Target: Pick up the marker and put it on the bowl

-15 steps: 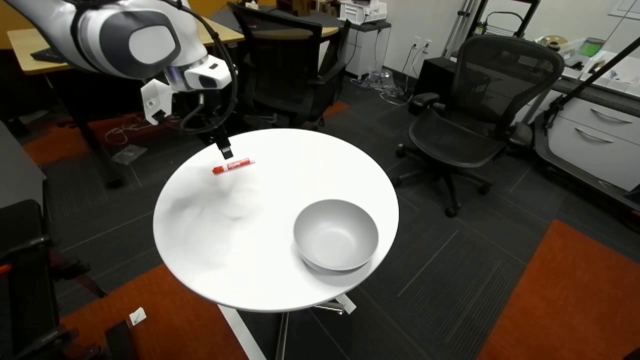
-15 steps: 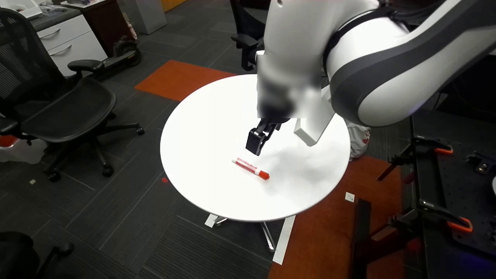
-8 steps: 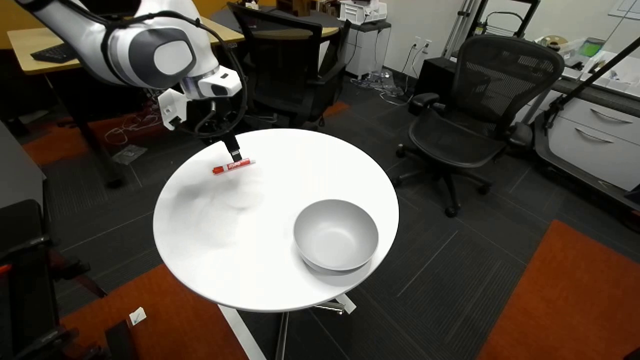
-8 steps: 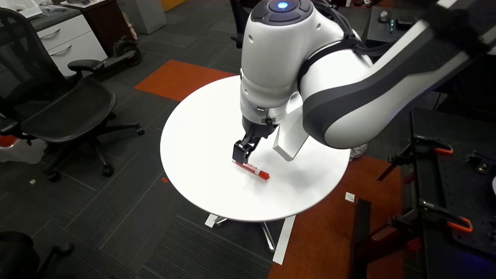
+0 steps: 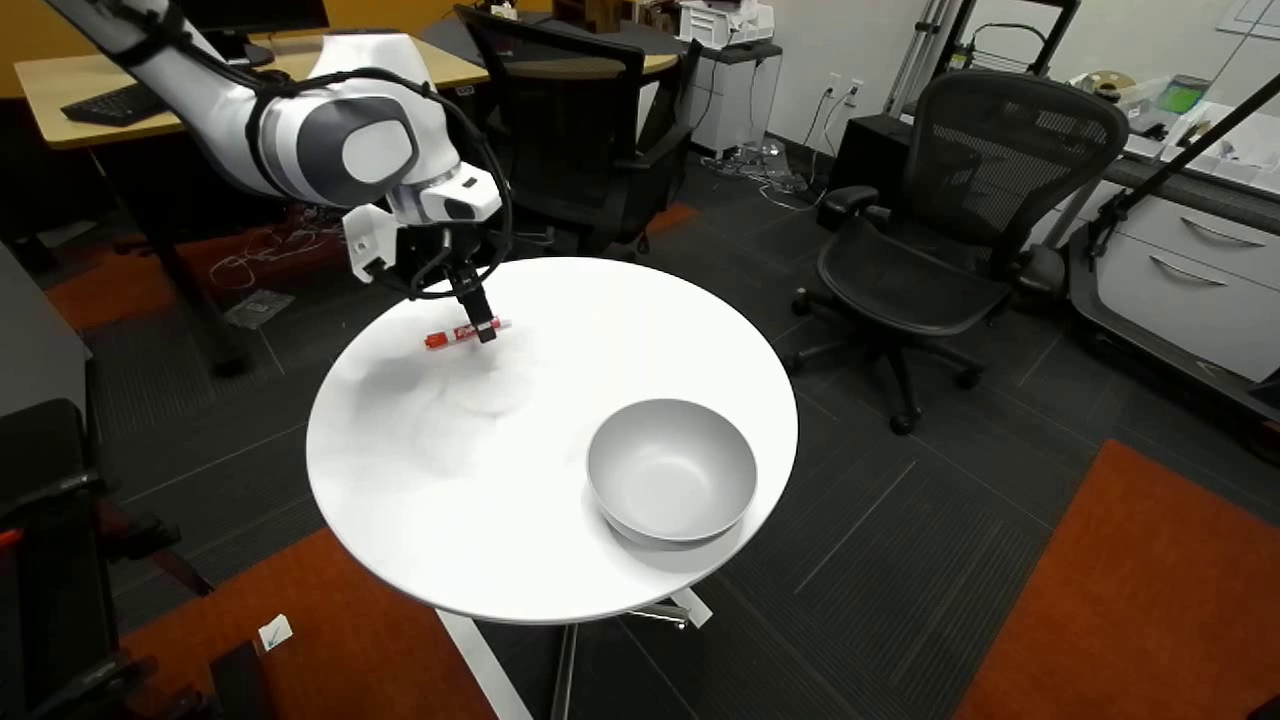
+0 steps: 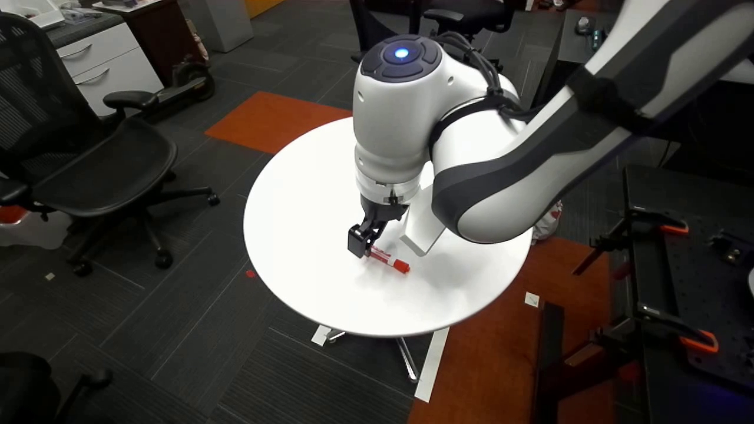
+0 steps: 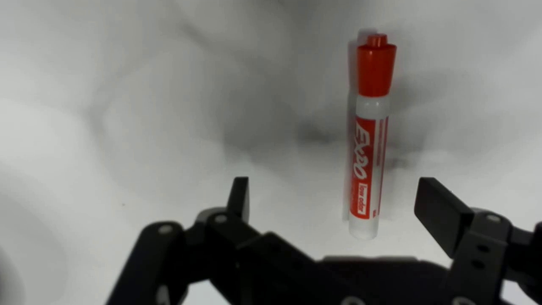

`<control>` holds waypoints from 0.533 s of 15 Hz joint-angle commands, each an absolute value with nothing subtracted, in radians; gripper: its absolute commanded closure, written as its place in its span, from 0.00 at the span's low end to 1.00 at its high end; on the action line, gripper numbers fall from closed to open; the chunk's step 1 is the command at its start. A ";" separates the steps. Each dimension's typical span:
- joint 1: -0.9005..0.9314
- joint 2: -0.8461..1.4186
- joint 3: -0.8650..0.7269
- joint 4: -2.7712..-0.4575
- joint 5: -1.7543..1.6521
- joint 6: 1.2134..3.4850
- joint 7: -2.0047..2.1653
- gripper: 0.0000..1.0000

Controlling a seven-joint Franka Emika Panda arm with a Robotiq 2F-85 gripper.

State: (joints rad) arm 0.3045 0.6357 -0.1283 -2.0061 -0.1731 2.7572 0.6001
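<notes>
The red and white marker (image 5: 450,336) lies flat on the round white table (image 5: 520,560). It also shows in an exterior view (image 6: 391,261) and, cap end up, in the wrist view (image 7: 366,165). My gripper (image 7: 332,195) is open, with its fingers on either side of the marker's capless end. The marker is nearer the right finger there, apart from both. In both exterior views the gripper (image 5: 484,334) is low over that end (image 6: 360,242) and partly hides it. The light grey bowl (image 5: 672,470) stands upright on the table; the arm hides it in an exterior view.
A black office chair (image 5: 960,220) stands beside the table. Another chair (image 5: 570,130) and a wooden desk (image 5: 60,90) are behind the arm. A black stand with orange-tipped clamps (image 6: 695,235) is close to the table's edge.
The gripper has moved down and along the marker, from above it to low over its capless end, staying open. The marker and the bowl have not moved.
</notes>
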 commanded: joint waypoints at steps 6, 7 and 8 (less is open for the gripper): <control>0.344 0.701 -0.151 -1.927 -0.139 2.708 0.596 0.41; 0.345 0.704 -0.151 -1.921 -0.138 2.706 0.596 0.49; 0.347 0.707 -0.152 -1.918 -0.138 2.705 0.596 0.58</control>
State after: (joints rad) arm 0.3221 0.6937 -0.1303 -1.9522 -0.1584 2.7442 0.5990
